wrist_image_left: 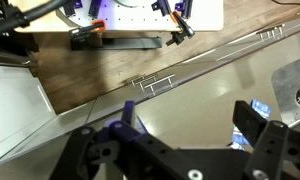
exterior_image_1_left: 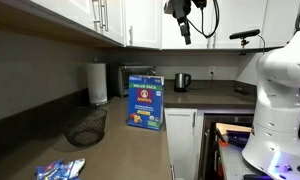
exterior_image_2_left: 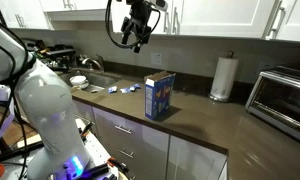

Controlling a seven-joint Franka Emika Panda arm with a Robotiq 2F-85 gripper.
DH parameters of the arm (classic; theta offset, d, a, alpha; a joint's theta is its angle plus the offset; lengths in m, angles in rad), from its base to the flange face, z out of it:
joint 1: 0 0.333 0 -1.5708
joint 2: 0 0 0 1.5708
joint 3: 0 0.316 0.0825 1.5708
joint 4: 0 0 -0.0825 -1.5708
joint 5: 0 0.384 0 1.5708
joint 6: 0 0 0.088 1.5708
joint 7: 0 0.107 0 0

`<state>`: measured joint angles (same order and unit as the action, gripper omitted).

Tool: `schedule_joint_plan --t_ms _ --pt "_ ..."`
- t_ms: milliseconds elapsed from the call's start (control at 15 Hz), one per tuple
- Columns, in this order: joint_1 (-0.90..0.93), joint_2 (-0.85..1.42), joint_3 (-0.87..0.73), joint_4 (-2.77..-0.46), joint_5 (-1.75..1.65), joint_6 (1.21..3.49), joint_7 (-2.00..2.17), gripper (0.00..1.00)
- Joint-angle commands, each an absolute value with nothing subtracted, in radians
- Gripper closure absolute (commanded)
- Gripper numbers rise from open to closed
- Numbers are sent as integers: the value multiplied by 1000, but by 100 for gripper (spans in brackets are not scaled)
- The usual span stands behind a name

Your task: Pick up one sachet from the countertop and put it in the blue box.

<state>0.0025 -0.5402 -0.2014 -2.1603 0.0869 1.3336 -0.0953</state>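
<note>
The blue box (exterior_image_1_left: 145, 103) stands upright on the countertop (exterior_image_1_left: 130, 150); it also shows in an exterior view (exterior_image_2_left: 160, 95). Several blue and white sachets (exterior_image_1_left: 60, 170) lie in a loose pile on the countertop, also seen beside the sink (exterior_image_2_left: 120, 89). My gripper (exterior_image_1_left: 182, 22) hangs high above the countertop, near the upper cabinets (exterior_image_2_left: 136, 28). In the wrist view its jaws (wrist_image_left: 190, 125) are open and empty over bare countertop (wrist_image_left: 190, 90). A sachet (wrist_image_left: 258, 107) peeks out behind one finger.
A black wire mesh basket (exterior_image_1_left: 85, 126) sits near the sachets. A paper towel roll (exterior_image_1_left: 98, 82), a grey toaster (exterior_image_1_left: 125, 80) and a kettle (exterior_image_1_left: 183, 81) stand along the wall. The sink (exterior_image_2_left: 90, 68) lies beyond the sachets.
</note>
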Motion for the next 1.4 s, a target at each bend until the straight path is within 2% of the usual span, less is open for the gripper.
schedule_joint_plan --t_ms 0,267,800,1067,1333 --pt "-34 -535 -175 -2157 97 1329 -110 0" --pt "-11 -477 -146 -2156 97 1348 -119 0" --pt "81 -314 34 -2182 79 1455 -100 0" --pt "132 -238 121 -2194 52 1593 -78 0" --pt "172 -221 171 -2243 64 1845 -82 0"
